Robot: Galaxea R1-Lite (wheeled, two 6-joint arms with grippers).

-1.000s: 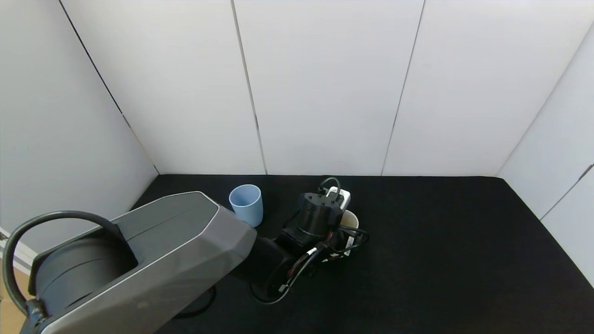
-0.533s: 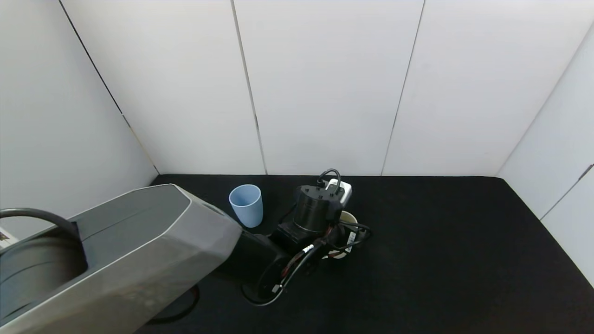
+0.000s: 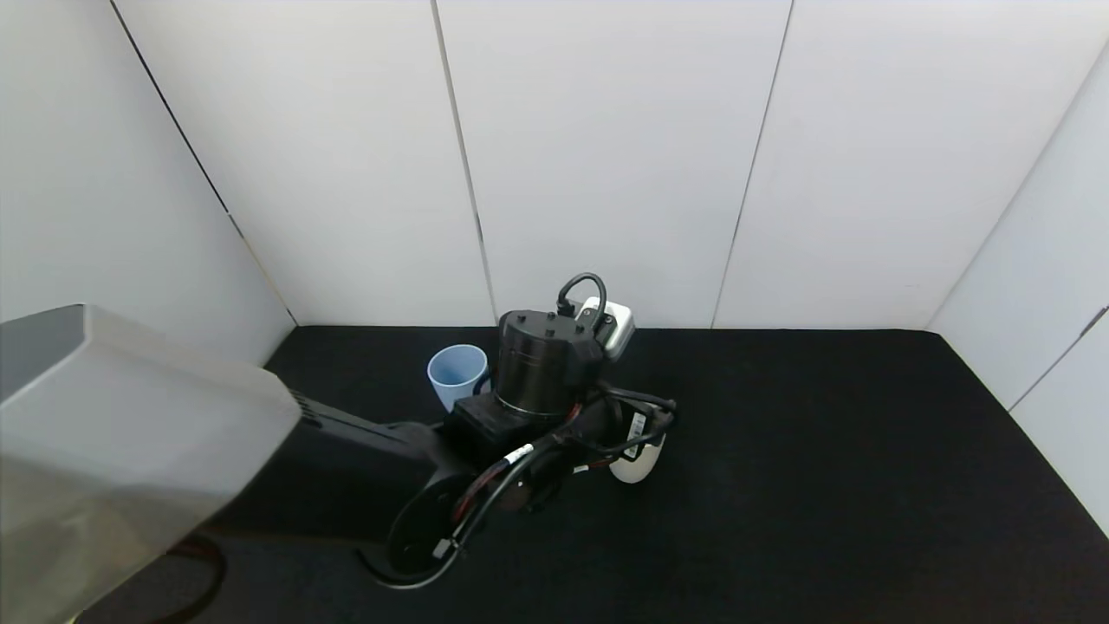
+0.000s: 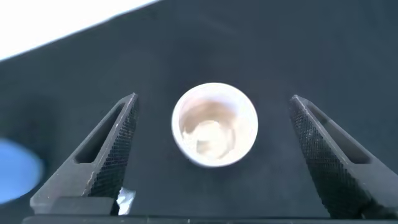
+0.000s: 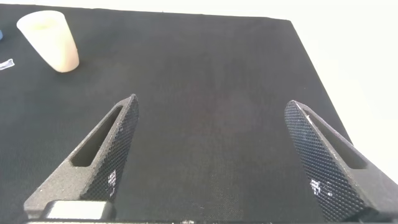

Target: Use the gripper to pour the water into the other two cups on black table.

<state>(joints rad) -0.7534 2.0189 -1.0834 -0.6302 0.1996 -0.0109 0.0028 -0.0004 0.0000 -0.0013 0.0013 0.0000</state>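
Observation:
The light blue cup point(image 3: 456, 371) stands upright on the black table point(image 3: 823, 451), partly behind my left arm's wrist point(image 3: 544, 374). It is a blue blur at the edge of the left wrist view point(image 4: 15, 171). My left gripper point(image 4: 213, 98) is open and empty, hovering straight above the beige cream cup point(image 4: 214, 124), which stands upright on the cloth point(image 3: 637, 464). My right gripper point(image 5: 211, 101) is open and empty, high over bare black cloth, with the cream cup point(image 5: 50, 40) far off. The teal-green cup is out of view. No water shows.
A small crumpled clear scrap point(image 4: 124, 200) lies on the cloth near one left finger. White wall panels point(image 3: 606, 165) border the table at the back and sides. My left arm's grey shell point(image 3: 113, 442) fills the near left of the head view.
My left arm has risen and shifted a little left. Its wrist now stands higher above the cream cup and covers part of the light blue cup. The cups have not moved.

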